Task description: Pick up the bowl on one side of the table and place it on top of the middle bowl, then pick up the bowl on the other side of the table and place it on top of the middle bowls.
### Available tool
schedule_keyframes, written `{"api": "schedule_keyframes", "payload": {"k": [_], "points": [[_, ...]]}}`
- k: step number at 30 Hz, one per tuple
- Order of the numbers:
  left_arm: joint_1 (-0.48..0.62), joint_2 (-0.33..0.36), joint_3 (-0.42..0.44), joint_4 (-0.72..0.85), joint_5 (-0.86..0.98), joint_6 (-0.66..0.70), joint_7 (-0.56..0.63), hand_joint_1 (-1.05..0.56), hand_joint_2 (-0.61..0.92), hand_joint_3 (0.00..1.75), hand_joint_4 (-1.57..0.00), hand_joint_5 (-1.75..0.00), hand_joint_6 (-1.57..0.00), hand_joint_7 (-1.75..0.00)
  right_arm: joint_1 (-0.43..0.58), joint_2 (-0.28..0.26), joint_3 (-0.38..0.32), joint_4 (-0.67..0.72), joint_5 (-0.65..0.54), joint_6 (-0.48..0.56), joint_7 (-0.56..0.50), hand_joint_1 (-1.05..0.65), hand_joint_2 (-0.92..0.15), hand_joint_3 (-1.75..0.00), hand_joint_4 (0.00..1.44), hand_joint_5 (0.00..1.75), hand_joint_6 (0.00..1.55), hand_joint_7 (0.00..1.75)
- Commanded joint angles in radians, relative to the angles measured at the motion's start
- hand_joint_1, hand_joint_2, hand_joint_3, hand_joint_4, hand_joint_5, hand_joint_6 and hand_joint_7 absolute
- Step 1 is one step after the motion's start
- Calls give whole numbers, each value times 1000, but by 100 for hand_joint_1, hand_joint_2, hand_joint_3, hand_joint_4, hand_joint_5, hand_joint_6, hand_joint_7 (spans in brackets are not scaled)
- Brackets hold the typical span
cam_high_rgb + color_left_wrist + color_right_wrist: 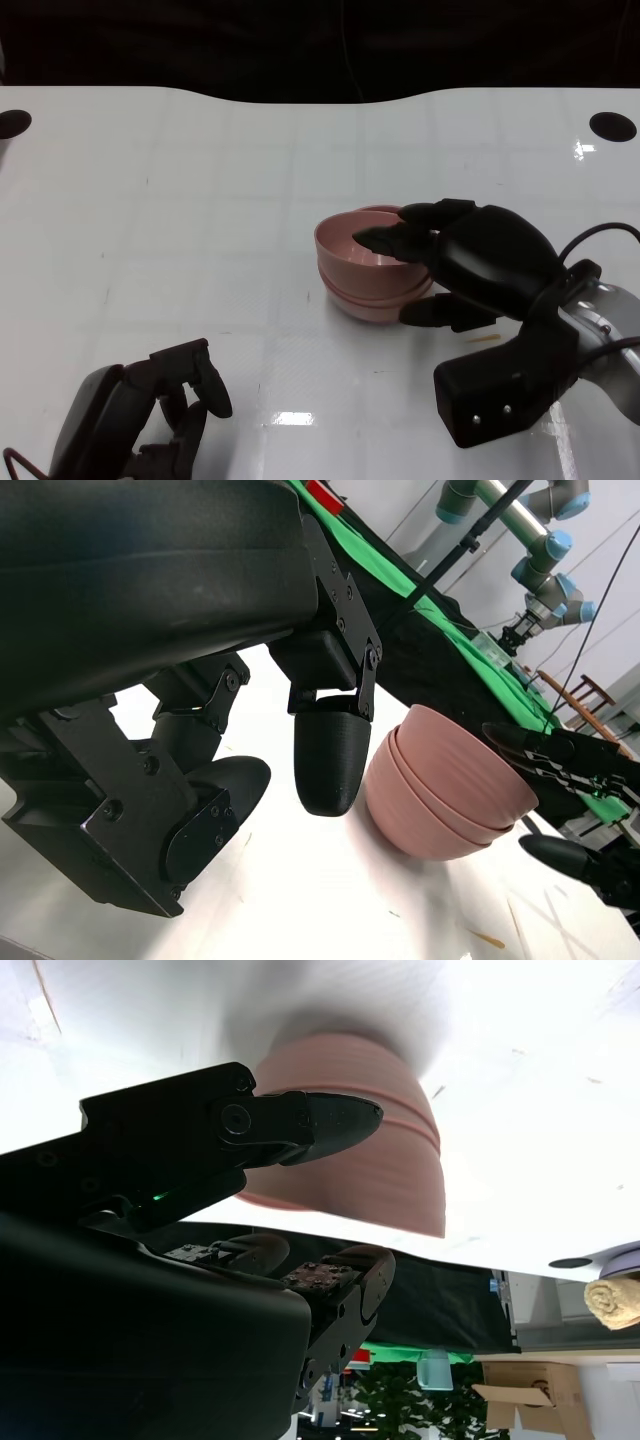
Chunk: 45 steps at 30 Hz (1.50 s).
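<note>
- A stack of pink bowls is located on the white table, slightly right of centre in the head view.
- The stack appears to be made of three nested bowls; separate rims are seen in the left wrist view.
- The right hand is positioned at the right side of the stack.
- Upper fingers are reached over the top bowl's rim, and a lower finger is set against the stack's lower outer wall.
- The rim is thus bracketed from above and below; the hand is open and the top bowl is not grasped.
- In the right wrist view, one finger is seen lying across the stack.
- The left hand is held low at the near left, well apart from the stack.
- Its fingers are loosely curled and nothing is held in them.
</note>
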Motion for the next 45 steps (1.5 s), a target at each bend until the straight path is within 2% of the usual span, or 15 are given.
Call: {"api": "schedule_keyframes", "payload": {"k": [1, 15, 19, 25, 30, 33, 37, 38, 39, 42, 45], "points": [[5, 16, 5, 0, -6, 2, -5, 1, 34, 144, -83, -173, -76, -150, 29, -33, -2, -20, -10, -11, -3, -75, -92, -36, 26, 1, 29, 1], [3, 16, 5, 2, -17, 8, -15, 1, 34, 145, -82, -174, -76, -150, 87, -40, -1, -23, -4, -45, -5, -70, -92, -28, 27, 2, 32, 1], [-1, 18, 5, 6, -11, 5, -11, 2, 34, 144, -83, -173, -76, -150, 114, -2, -44, 12, 98, -122, -66, -58, -92, -13, 24, 1, 18, 0], [-6, 18, 5, 11, -7, 8, -11, 4, 35, 143, -83, -173, -76, -150, 142, 20, -84, 42, 158, -213, -150, -46, -92, -11, 17, 0, 7, 0], [-9, 18, 5, 17, -5, 3, -8, 5, 35, 143, -84, -172, -77, -150, 161, 17, -102, 30, 165, -224, -151, -45, -92, -18, 18, 1, 10, 2], [-13, 17, 4, 17, -2, 10, -9, 4, 34, 143, -84, -172, -77, -150, 216, -9, -123, -11, 177, -230, -144, -42, -92, -14, 25, 5, 22, 8], [-14, 17, 4, 18, -2, 10, -10, 3, 34, 144, -84, -172, -77, -150, 232, -10, -134, -26, 175, -230, -135, -42, -92, -13, 27, 6, 25, 10], [-16, 17, 4, 19, 0, 10, -8, 3, 34, 144, -84, -172, -77, -150, 277, -32, -153, -54, 194, -233, -124, -42, -92, -13, 27, 6, 25, 10], [-17, 18, 5, 21, 1, 9, -7, 2, 34, 144, -84, -172, -78, -150, 311, -49, -168, -77, 208, -234, -114, -37, -92, -12, 35, 11, 32, 13], [-20, 18, 5, 24, 2, 8, -6, 2, 33, 146, -84, -172, -78, -150, 352, -63, -190, -110, 225, -232, -92, -35, -92, -12, 41, 14, 36, 15], [-19, 18, 5, 25, -5, 1, -8, 2, 32, 147, -84, -171, -78, -150, 408, -65, -223, -164, 253, -224, -83, -34, -92, -13, 53, 21, 46, 20]]}}
